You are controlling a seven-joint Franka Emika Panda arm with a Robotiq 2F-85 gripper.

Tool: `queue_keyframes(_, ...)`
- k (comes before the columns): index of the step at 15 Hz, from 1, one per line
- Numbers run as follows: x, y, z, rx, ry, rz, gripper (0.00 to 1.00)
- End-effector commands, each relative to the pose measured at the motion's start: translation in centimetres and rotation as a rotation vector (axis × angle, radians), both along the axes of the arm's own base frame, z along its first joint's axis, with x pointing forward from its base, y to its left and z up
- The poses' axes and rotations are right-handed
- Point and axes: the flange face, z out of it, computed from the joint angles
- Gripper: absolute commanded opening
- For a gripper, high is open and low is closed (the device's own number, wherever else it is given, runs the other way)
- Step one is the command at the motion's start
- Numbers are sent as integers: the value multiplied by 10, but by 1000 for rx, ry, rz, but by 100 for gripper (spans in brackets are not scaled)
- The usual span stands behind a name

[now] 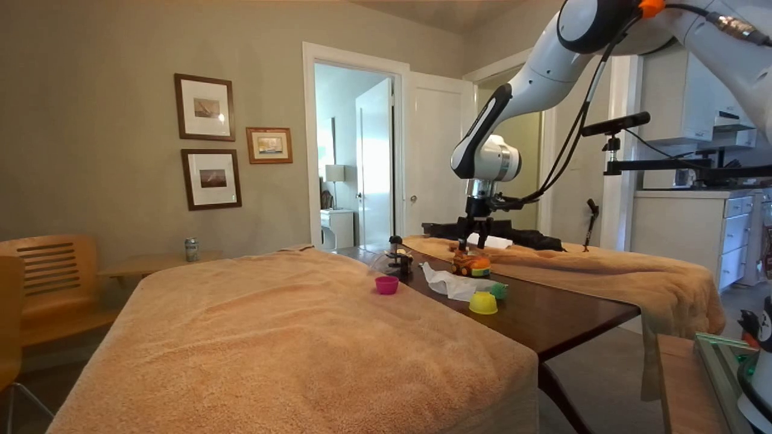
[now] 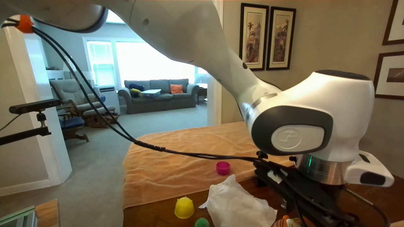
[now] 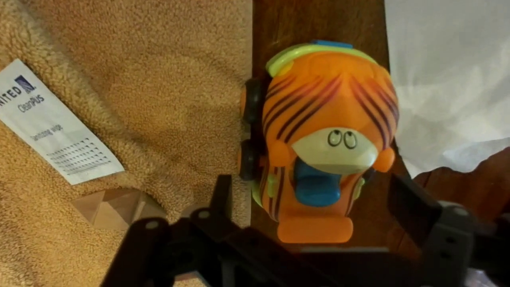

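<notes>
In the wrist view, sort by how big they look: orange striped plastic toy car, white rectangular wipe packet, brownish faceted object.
1. Orange striped toy car
2. White wipe packet, partly cut off
3. Brownish faceted object

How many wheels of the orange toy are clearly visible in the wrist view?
2. Both are on the side of the toy nearest the cloth: the upper wheel and, below it in the picture, the lower wheel. More may be hidden on the opposite side.

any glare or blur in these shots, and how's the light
In an exterior view, the window is blown out to white; in the wrist view, light looks dim, the gripper shows dark and soft-edged, the striped toy looks sharper, and small print on the packet is unreadable.
</notes>
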Motion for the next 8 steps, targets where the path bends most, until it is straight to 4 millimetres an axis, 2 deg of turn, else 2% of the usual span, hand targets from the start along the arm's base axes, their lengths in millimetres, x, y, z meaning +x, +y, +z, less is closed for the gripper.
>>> queue_keyframes(1,13,-2,-3,5,-19,-15,100)
queue_keyframes(8,17,-3,-15,21,-15,-15,100)
